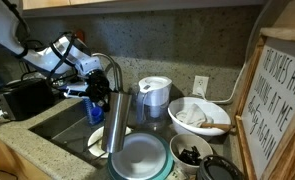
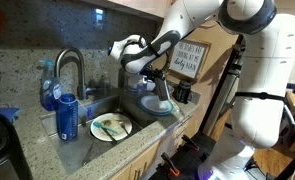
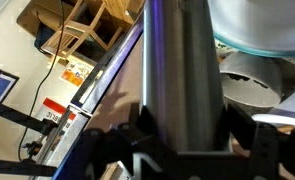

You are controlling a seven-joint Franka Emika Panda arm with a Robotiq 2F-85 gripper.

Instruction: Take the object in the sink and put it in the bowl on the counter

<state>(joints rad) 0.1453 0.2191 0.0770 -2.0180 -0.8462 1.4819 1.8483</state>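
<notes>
The silver tumbler is clasped by the gripper, nearly upright, just beside the teal-rimmed bowl.

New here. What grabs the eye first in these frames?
The gripper is shut on a tall silver tumbler, held nearly upright at the sink's edge, right by the teal bowl on the counter. In the wrist view the tumbler fills the middle of the frame. Next you notice a used plate down in the sink and a big lettered sign leaning beside the counter.
</notes>
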